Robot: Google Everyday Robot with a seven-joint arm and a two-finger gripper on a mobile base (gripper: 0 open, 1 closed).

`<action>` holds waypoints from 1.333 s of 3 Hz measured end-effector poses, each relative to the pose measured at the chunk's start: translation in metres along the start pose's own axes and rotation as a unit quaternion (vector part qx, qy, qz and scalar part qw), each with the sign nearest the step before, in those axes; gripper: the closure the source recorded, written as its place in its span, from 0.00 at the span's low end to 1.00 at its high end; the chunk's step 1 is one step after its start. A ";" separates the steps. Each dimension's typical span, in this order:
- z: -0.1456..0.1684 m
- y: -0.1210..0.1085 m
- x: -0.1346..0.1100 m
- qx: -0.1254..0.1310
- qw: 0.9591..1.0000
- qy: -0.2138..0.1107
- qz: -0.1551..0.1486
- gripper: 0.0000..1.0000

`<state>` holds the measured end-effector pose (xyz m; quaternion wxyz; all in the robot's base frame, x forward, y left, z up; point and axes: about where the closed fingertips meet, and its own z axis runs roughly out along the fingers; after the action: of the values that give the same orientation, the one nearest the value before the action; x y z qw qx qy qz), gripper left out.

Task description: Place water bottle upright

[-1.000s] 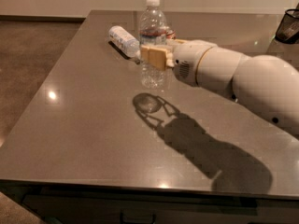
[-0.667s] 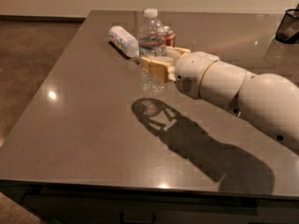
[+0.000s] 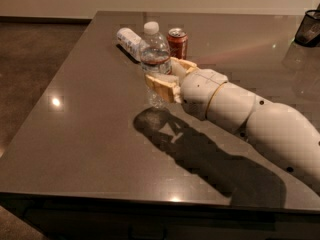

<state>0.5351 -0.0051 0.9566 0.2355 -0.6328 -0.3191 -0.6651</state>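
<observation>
The water bottle [image 3: 154, 54] is clear and ribbed, with a white cap and a narrow red label band. It is held upright over the dark table [image 3: 90, 134], its base still above its own shadow. My gripper [image 3: 171, 76] reaches in from the right and is shut around the bottle's lower body. One tan finger [image 3: 161, 86] is in front of the bottle and the other [image 3: 184, 64] is behind it to the right. The white arm stretches away to the lower right.
A shorter bottle with a white label [image 3: 129, 38] lies on its side behind the water bottle. A red soda can [image 3: 177, 41] stands just behind my gripper. A black mesh cup [image 3: 307, 28] stands at the far right corner. The table's left edge drops to brown floor.
My gripper has come down and toward the near side with the water bottle, whose base is still above the table. The soda can behind it has come mostly into view.
</observation>
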 end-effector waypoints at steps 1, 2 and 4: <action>0.002 -0.005 -0.012 0.005 1.000 0.000 -0.005 1.00; 0.004 -0.012 -0.023 0.009 1.000 -0.009 0.002 0.99; 0.003 -0.023 -0.028 -0.001 1.000 0.011 0.018 0.38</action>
<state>0.5231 0.0102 0.9255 0.2498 -0.6315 -0.3046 -0.6679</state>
